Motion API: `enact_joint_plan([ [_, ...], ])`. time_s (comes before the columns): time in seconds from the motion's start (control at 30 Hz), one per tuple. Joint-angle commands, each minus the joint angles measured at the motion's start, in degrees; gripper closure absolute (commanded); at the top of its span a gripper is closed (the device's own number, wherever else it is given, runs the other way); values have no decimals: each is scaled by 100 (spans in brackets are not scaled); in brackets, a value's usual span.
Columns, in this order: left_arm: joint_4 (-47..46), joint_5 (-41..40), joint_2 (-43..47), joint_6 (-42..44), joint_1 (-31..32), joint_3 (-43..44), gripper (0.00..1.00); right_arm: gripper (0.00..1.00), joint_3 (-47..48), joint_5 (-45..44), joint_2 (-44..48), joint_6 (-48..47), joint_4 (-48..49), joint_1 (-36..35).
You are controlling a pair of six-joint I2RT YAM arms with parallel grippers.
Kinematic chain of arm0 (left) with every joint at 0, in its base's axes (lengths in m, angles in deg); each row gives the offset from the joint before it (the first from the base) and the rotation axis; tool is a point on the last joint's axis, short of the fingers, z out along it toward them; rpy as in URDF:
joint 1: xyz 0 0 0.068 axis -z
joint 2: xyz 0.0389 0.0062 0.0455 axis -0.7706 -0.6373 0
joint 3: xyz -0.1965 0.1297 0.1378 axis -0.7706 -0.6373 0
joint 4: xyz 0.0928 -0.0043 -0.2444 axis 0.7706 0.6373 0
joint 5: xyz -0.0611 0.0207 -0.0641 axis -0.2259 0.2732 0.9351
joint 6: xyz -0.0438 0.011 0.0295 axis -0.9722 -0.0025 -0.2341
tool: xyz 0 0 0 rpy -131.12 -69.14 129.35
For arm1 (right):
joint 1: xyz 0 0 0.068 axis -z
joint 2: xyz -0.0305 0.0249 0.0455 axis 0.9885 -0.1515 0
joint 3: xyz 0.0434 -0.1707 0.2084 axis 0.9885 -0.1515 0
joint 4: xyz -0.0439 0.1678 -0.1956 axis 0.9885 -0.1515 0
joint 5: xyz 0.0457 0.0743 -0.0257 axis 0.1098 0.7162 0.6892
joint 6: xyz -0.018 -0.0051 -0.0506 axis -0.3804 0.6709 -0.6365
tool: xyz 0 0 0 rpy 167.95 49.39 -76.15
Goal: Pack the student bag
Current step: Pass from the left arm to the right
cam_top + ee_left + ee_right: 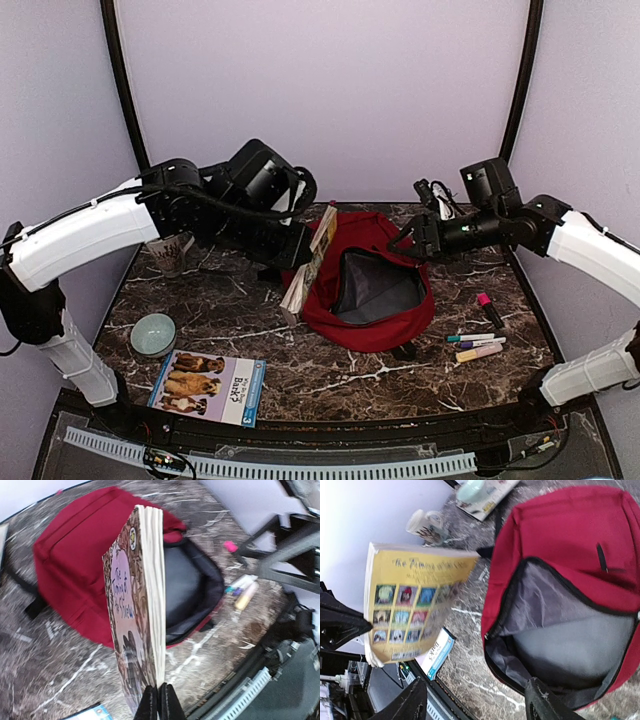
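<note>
The student bag (372, 318) is a red backpack lying in the middle of the table, its main pocket unzipped and showing a grey lining (570, 640). My left gripper (160, 701) is shut on the upper edge of a thick picture book (137, 605) and holds it upright just left of the bag's opening. The book's page edges (312, 262) face the top camera and its yellow back cover (412, 607) shows in the right wrist view. My right gripper (477, 702) is open wide and empty, hovering at the bag's far right rim (410, 243).
Several markers (478, 345) and a pink-capped one (489, 309) lie right of the bag. A dog book (208, 387) lies at the front left, with a pale bowl (153, 333) behind it and a mug (170, 252) at the back left.
</note>
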Motion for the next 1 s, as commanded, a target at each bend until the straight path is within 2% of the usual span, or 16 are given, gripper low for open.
enact_joint_plan([
  [0.0,-360,1167,78,807,16,553,100,32,148,188,416,-946,778,-40],
  [0.23,-889,2128,229,1537,16,417,100,29,-679,472,1083,-2560,1374,-25],
  [0.37,-915,2413,253,1801,16,362,100,7,-1168,1263,1571,-3215,1639,-34],
  [0.4,-933,2509,281,1870,16,311,100,6,-1200,1354,1628,-3360,1621,-31],
  [0.73,-764,3089,460,2585,16,124,100,6,-1291,1495,1697,-4512,1367,-26],
  [0.97,-697,3341,441,2833,15,167,100,7,-1103,1819,1365,-4869,1471,-32],
])
